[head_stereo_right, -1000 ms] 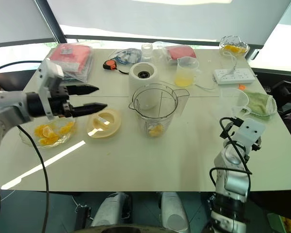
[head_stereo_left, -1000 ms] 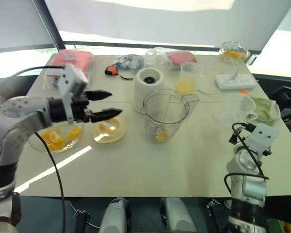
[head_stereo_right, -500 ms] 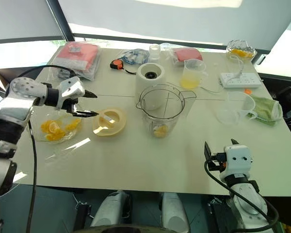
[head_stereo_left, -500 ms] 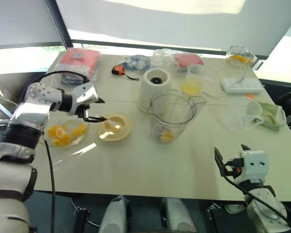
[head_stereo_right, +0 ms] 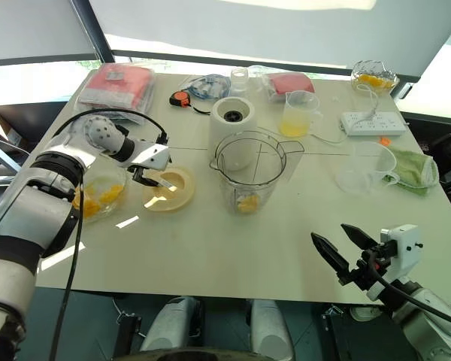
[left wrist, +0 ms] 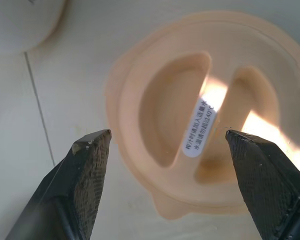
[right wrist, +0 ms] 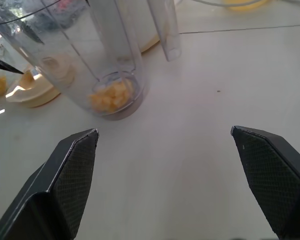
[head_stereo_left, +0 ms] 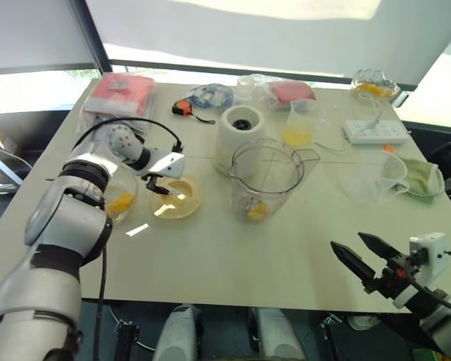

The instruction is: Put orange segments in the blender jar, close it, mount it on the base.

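Your left gripper [left wrist: 166, 135] is spread wide, its fingers at the yellow lid [head_stereo_right: 167, 189] left of centre in the head views. You cannot tell whether the tips touch it, and nothing is pinched. Your right gripper [head_stereo_right: 329, 233], at the lower right, is also spread and empty, near the front edge of the table [head_stereo_right: 233, 256]. The blender jar [head_stereo_right: 248, 169] stands open-topped at centre frame with orange segments [right wrist: 110, 95] at its bottom. The white base [head_stereo_right: 232, 124] sits just behind it, partly covered by the jar's rim. Your left arm [head_stereo_right: 52, 180] hides part of the bowl [head_stereo_right: 98, 197] at mid-left, where more orange pieces show. A measuring cup [head_stereo_right: 295, 115] of yellow liquid stands to the upper right of the base.
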Robot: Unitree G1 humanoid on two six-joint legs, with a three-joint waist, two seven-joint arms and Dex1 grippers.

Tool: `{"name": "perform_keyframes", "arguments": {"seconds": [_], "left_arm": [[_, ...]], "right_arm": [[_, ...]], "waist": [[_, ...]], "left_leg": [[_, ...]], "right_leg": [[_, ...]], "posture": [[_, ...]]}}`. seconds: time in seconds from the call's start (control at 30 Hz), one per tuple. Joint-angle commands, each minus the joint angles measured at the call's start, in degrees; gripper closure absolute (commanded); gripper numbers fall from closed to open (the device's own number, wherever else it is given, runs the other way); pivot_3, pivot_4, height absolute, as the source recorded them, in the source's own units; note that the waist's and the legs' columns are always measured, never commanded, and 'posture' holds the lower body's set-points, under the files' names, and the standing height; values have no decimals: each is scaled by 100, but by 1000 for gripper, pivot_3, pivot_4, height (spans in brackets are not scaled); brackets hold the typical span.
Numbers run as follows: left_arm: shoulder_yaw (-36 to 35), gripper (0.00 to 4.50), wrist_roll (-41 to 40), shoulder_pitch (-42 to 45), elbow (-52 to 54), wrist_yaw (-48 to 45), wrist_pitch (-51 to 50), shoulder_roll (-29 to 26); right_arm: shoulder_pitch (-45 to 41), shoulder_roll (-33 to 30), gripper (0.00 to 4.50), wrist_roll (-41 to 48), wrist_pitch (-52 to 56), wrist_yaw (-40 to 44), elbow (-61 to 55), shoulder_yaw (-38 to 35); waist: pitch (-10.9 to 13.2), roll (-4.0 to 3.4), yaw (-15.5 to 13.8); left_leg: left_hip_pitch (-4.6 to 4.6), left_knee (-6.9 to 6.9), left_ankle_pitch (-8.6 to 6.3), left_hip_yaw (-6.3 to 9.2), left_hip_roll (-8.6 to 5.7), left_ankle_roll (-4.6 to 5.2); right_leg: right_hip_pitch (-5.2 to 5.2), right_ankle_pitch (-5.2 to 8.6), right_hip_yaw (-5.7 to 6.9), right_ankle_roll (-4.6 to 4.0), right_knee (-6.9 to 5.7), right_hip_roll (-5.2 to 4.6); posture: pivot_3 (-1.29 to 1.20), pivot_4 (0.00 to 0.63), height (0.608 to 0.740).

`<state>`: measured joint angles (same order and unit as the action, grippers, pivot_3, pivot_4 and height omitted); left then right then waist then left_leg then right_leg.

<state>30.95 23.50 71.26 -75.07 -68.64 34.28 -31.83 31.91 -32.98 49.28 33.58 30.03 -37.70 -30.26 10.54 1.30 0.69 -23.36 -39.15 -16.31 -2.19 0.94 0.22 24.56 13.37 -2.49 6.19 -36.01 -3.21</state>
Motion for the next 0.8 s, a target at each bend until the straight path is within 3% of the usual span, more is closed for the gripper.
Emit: {"name": "perform_keyframes", "arguments": {"seconds": [0.03, 0.27, 0.43, 0.67, 0.77, 0.8], "left_arm": [[120, 666, 371, 187, -91, 55, 104, 26], [-105, 666, 402, -13, -267, 119, -455, 335], [-72, 666, 653, -122, -304, 798, -763, 513], [16, 666, 862, -259, -350, 752, -979, 547], [-18, 1524, 871, -303, -352, 678, -1001, 543], [-53, 2020, 845, -314, -349, 626, -1009, 554]], "right_arm": [[-41, -127, 30, 155, 43, -201, -309, -479], [-336, -364, 30, 586, 261, -520, -758, -632], [-697, -606, 30, 939, 448, -785, -907, -648], [-654, -781, 30, 1228, 606, -841, -899, -758], [-577, -818, 0, 1236, 625, -845, -931, -777], [-583, -823, 0, 1223, 616, -869, -941, -759]], "waist": [[-1, 2, -11], [-1, 3, -17], [-9, 3, -15], [-29, 10, -21], [-39, 9, -17], [-44, 8, -11]], "left_leg": [[-1, -2, 0, 0, 0, 0], [-3, -2, 0, 8, -2, 0], [0, -2, 0, 20, -3, 0], [9, -5, 0, 24, -4, 0], [9, -5, 0, 25, -4, 0], [9, -5, 0, 24, -4, 0]], "right_leg": [[0, 1, 0, -1, 0, -1], [0, -2, 0, 4, 1, -3], [-3, -3, 0, 6, -1, -3], [-13, -4, 1, 6, -7, -2], [-13, -4, 1, 6, -6, -2], [-13, -4, 0, 6, -6, -2]], "posture": [[0, 150, 740], [0, 150, 740], [0, 150, 740], [0, 150, 740], [0, 150, 740], [0, 150, 740]]}}
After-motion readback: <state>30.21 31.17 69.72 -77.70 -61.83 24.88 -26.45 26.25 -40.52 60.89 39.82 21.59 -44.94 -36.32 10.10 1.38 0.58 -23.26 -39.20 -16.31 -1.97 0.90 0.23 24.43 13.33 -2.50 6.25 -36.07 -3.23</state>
